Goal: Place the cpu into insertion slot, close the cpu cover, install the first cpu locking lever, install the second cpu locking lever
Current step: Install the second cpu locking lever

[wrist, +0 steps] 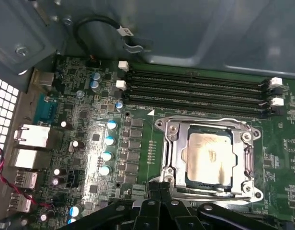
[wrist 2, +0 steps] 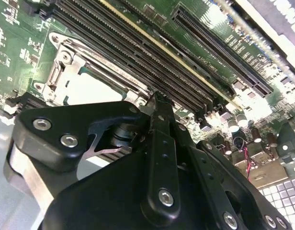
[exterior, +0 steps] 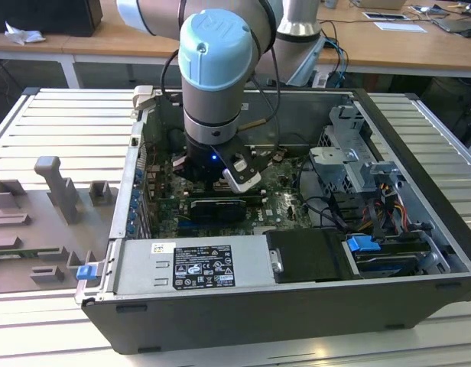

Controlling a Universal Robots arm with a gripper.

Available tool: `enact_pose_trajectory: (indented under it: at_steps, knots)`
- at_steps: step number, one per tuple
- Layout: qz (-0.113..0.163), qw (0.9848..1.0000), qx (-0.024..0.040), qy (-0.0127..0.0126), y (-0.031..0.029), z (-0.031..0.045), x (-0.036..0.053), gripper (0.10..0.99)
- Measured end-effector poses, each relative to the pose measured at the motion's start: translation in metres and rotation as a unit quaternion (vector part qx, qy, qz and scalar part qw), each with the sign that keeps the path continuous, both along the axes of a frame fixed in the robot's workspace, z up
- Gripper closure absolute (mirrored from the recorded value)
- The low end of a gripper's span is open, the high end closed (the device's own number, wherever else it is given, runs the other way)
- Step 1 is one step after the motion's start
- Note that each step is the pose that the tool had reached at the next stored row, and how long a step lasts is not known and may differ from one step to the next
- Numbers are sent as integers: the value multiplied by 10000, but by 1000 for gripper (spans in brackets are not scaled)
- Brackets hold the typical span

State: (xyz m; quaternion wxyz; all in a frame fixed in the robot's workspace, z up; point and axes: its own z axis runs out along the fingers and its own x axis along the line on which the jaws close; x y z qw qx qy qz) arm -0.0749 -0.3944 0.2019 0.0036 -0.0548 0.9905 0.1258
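First wrist view: your cpu [wrist: 208, 158] sits in the insertion slot [wrist: 172, 165], the cpu cover [wrist: 243, 153] down around it. Second wrist view: your gripper [wrist 2: 157, 103] hovers just beside it, fingers together, empty; a careless descent could scrape the memory slots [wrist 2: 138, 52]

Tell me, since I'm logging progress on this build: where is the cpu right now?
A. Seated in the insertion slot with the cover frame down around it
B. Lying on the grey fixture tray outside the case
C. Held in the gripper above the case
A: in the first wrist view the cpu lies flat in the insertion slot, with the cpu cover framing it.
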Motion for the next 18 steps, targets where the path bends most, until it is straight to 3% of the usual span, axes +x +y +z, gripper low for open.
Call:
enact_pose_trajectory:
  at_steps: [12, 15, 18]
  knots:
    - [113, 9999, 63, -1, -2, -59, -5, 980]
    - [113, 9999, 65, -1, -2, 1, -5, 980]
    - [113, 9999, 65, -1, -1, 126, -6, 980]
